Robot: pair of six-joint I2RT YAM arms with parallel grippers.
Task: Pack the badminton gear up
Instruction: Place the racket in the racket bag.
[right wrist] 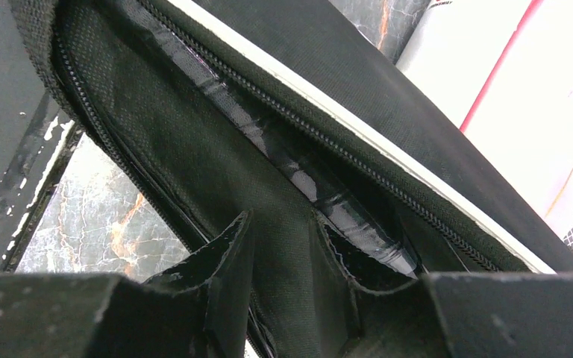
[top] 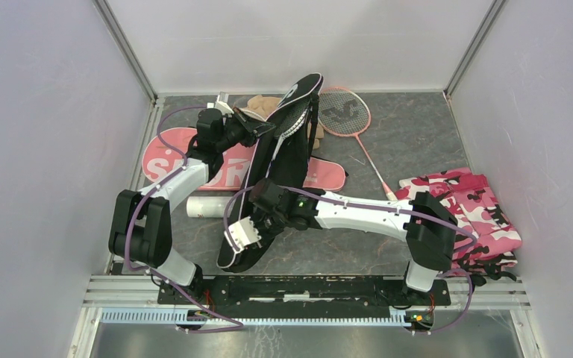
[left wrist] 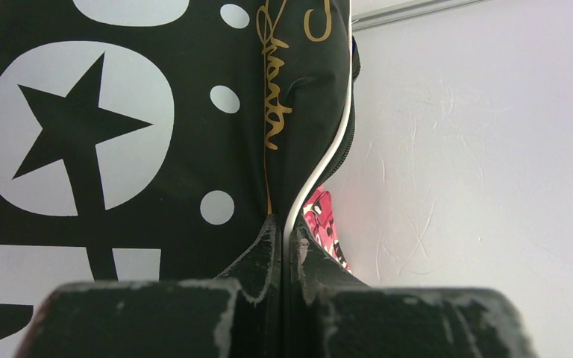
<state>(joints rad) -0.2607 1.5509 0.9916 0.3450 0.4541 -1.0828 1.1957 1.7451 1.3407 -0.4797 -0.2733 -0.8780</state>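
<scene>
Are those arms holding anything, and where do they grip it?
Only one holds the black racket cover: the left hand pinches its white-piped edge near the wide end; the right hand is part open over the fabric beside the open zipper.

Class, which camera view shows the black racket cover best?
Top external: the black cover shows at full length there. Left wrist shows only its printed face, right wrist only its zipper and lining.
</scene>
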